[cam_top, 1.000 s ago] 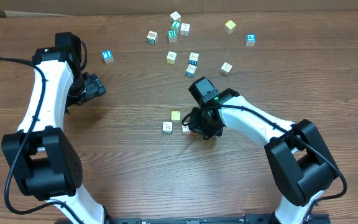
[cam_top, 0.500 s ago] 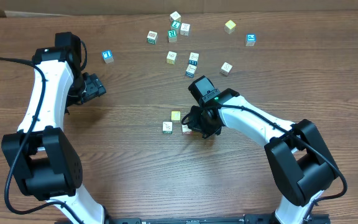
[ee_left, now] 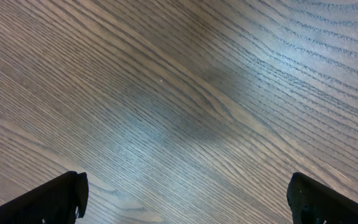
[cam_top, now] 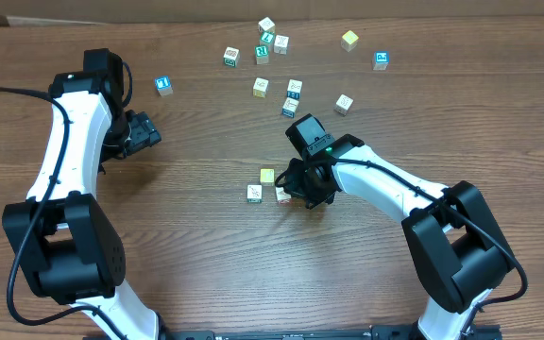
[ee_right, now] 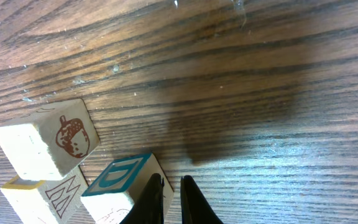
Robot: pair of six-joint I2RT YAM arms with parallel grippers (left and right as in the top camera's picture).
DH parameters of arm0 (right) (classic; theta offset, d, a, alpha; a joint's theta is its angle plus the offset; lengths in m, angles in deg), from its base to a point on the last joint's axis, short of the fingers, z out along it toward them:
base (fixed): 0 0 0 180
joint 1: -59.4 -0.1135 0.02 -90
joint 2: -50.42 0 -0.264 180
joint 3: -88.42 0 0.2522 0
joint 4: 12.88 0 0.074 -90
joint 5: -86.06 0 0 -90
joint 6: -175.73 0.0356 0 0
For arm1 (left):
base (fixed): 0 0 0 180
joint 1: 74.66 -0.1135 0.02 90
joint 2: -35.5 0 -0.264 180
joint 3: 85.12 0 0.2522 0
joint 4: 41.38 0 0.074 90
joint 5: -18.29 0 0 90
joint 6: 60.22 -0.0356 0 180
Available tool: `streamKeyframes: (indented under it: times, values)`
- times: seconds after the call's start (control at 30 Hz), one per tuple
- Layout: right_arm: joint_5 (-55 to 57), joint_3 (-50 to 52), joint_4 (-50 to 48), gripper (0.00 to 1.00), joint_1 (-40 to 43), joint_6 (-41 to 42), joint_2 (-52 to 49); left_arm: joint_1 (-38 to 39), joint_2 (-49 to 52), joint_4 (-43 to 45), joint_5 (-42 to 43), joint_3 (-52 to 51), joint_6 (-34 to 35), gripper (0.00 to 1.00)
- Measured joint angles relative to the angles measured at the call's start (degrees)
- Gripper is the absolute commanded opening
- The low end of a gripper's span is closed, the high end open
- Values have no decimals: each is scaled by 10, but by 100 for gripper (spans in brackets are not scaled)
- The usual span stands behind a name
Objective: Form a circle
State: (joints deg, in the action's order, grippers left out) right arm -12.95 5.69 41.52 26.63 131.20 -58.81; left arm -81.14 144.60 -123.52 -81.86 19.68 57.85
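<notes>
Cube cluster (cam_top: 255, 194) pressed against my right gripper (ee_right: 171, 188) at nine o'clock, scattered cubes (cam_top: 294, 89) blocking twelve, bare table (cam_top: 281, 264) open toward six o'clock.

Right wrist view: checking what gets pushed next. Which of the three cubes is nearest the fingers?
The teal-faced cube, right beside the right gripper; the acorn cube and the M-marked cube lie farther left.

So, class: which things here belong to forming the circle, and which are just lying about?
Job: the cube cluster at mid-table; the right tool, shut, beside it.
Lying about: the scattered cubes farther back; the lone blue-faced cube; the left tool, open, well away.
</notes>
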Motion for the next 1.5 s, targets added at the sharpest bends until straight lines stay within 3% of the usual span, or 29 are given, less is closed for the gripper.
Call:
streamKeyframes:
  times: [0.27,1.5]
  values:
    - [0,1,61,8,-1,21,0,0,0,0,0,0,0,100]
    - [5,1,-5,9,-14,25,0,0,0,0,0,0,0,100]
